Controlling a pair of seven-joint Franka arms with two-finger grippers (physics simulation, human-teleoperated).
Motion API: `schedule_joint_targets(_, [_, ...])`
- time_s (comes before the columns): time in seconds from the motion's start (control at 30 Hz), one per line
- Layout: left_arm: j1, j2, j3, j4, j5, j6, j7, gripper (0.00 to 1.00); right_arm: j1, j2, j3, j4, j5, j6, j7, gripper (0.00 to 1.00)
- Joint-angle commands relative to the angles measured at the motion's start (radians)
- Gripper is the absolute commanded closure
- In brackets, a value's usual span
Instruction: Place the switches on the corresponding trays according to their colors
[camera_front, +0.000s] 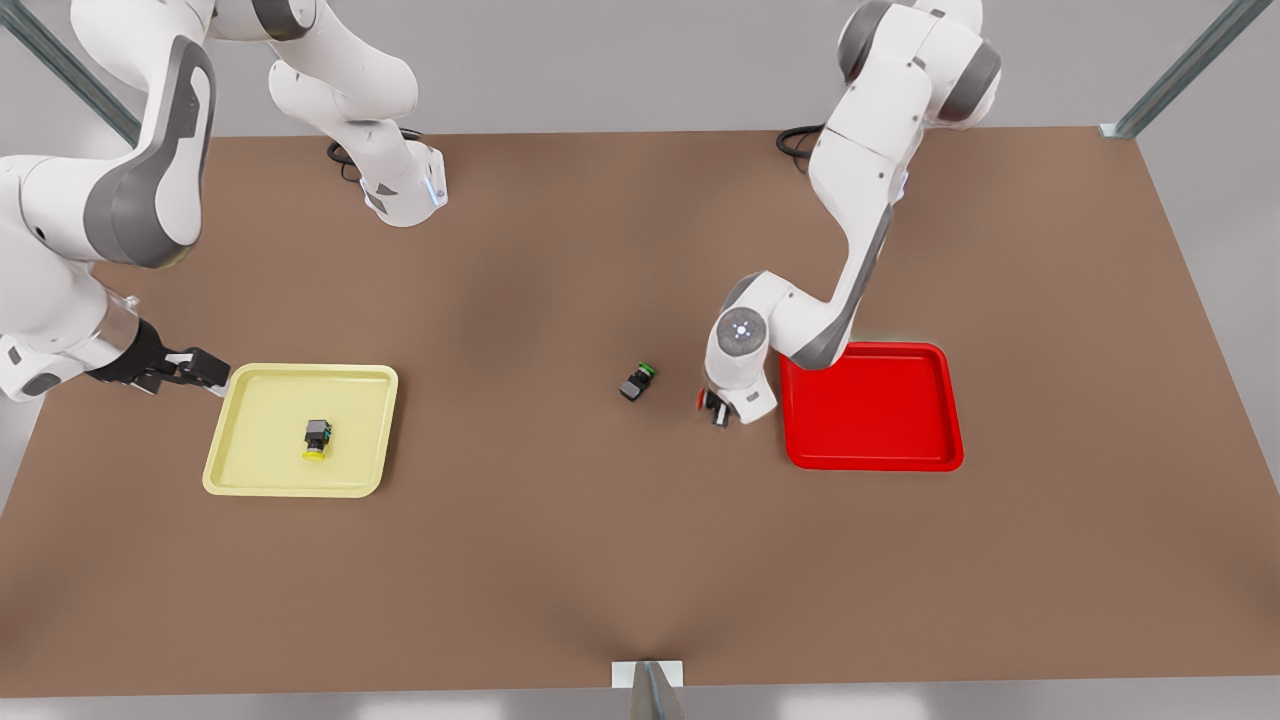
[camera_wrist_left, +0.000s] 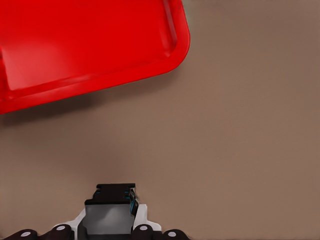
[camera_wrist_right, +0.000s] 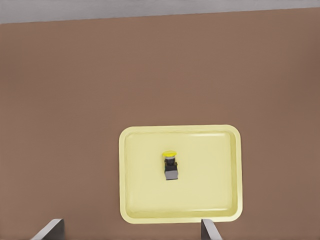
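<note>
Left tool (camera_front: 716, 408) clamps the red-capped switch (camera_wrist_left: 114, 206) beside the red tray (camera_front: 872, 406); next, carry it over. Right tool (camera_wrist_right: 131, 228), fingers apart, waits near the yellow tray (camera_wrist_right: 180, 217).

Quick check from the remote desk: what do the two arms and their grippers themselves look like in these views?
Both arms are glossy white with rounded segments and grey joint panels; the left arm's wrist shows a round grey cap with a pale blue light. Black cables coil at each base. The right gripper is black with two dark fingers; the left gripper is black too, its white fingertips showing in the left wrist view.

Simulated robot test cell: bare brown tabletop (camera_front: 640, 560), grey metal frame struts (camera_front: 1185, 70), plain grey surround.
</note>
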Motion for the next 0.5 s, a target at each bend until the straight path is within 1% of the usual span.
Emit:
schedule_joint_targets(0.0, [-0.001, -0.025, 0.008, -0.037, 0.037, 0.013, 0.021, 0.48, -0.002, 0.0, 0.0, 0.0, 0.0, 0.0, 0.0, 0.0])
schedule_joint_targets(0.07, [-0.001, -0.117, 0.045, -0.177, 0.079, 0.058, 0.082, 0.49, -0.002, 0.0, 0.0, 0.0, 0.0, 0.0, 0.001, 0.0])
schedule_joint_targets(0.13, [-0.001, -0.192, 0.086, -0.282, 0.126, 0.09, 0.142, 0.49, 0.0, 0.0, 0.0, 0.0, 0.0, 0.0, 0.0, 0.0])
schedule_joint_targets(0.23, [0.001, -0.284, 0.195, -0.447, 0.269, 0.171, 0.216, 0.49, -0.002, 0.0, 0.0, 0.0, 0.002, 0.0, 0.001, 0.0])
schedule_joint_targets(0.37, [0.015, -0.286, 0.332, -0.486, 0.424, 0.206, 0.315, 0.49, -0.002, 0.003, 0.0, 0.0, 0.0, 0.0, 0.001, 0.0])
schedule_joint_targets(0.43, [0.016, -0.284, 0.363, -0.502, 0.462, 0.206, 0.352, 0.45, -0.002, 0.0, 0.0, 0.0, 0.0, 0.0, 0.0, 0.0])
schedule_joint_targets(0.47, [0.016, -0.283, 0.364, -0.505, 0.471, 0.206, 0.351, 0.0, -0.002, 0.0, 0.0, 0.0, 0.002, 0.0, 0.001, 0.0])
